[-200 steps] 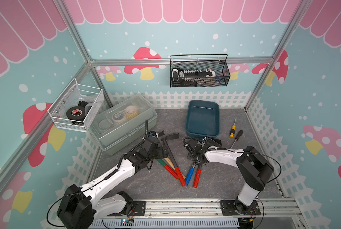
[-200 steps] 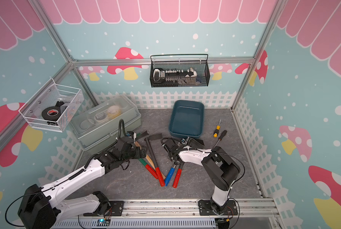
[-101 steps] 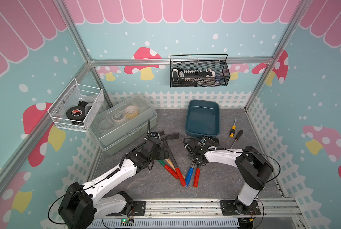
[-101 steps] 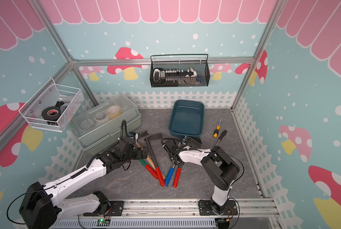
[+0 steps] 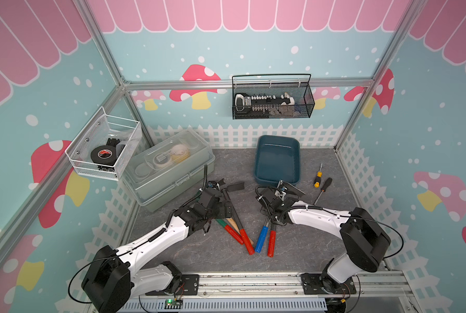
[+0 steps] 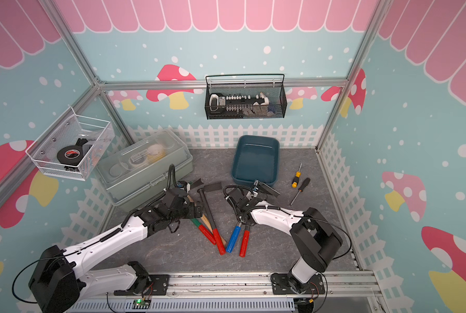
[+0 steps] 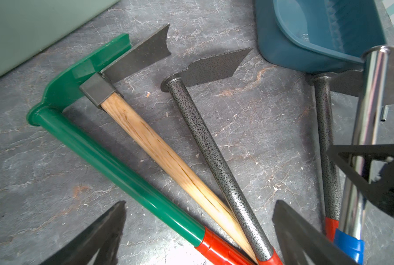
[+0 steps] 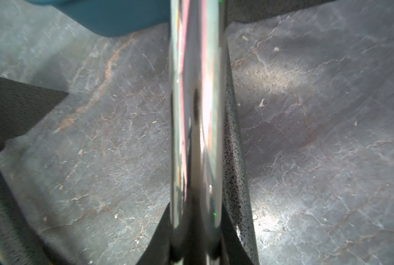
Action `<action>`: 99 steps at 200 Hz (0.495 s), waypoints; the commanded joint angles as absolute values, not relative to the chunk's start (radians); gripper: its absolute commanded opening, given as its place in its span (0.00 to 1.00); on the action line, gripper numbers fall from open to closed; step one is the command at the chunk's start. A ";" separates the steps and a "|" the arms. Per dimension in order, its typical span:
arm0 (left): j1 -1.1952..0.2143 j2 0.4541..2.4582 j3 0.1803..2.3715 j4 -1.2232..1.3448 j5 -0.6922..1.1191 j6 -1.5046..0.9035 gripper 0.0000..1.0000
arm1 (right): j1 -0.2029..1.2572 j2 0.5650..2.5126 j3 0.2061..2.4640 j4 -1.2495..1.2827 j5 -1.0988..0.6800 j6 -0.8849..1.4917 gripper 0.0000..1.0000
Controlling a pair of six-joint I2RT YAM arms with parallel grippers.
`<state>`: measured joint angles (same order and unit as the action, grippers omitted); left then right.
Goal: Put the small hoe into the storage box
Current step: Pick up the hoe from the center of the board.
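- The small hoe (image 5: pixel 261 238), with a chrome shaft (image 7: pixel 372 103) and a blue grip, sits near the middle of the tabletop (image 5: pixel 212 254). It is outside the storage box (image 5: pixel 277 160). Its head end is just beside the box's near wall and its grip points to the front edge.
- Whether it rests on the surface or is raised, I cannot tell.
- The storage box stands by the back edge, right of the middle.
- A speckled hoe (image 7: pixel 326 137) with a red grip lies just beside the small hoe, under its shaft.
- Left of them fan a green hoe (image 7: pixel 113 158), a wooden-handled hoe (image 7: pixel 157 146) and another speckled hoe (image 7: pixel 214 160). Their grips converge toward the front.
- The tabletop is grey and marble-veined, inside teal walls printed with mushrooms and a white picket fence.
- A clear lidded box (image 5: pixel 169 168) fills the back left corner.
- A yellow-and-black screwdriver (image 5: pixel 318 179) and a black screwdriver (image 5: pixel 324 187) lie near the right edge.
- Bare surface runs along the front edge and in both front corners.
- The right end effector (image 8: pixel 197 218) is clamped on the small hoe's chrome shaft, with fingers (image 8: pixel 233 238) pressed against both sides.
- The left end effector (image 7: pixel 199 204) hangs over the fanned handles, its fingers (image 7: pixel 95 236) wide apart and holding nothing.
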<state>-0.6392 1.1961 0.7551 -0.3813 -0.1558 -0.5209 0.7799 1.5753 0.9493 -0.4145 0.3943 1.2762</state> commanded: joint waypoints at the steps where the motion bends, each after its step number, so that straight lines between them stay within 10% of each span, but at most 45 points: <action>1: -0.647 1.201 0.775 -0.370 -0.156 -0.547 0.99 | 0.787 1.526 0.939 -0.431 0.446 1.298 0.05; 99: -0.647 1.187 0.787 -0.374 -0.135 -0.533 0.99 | 0.788 1.439 1.040 -0.538 0.497 1.071 0.00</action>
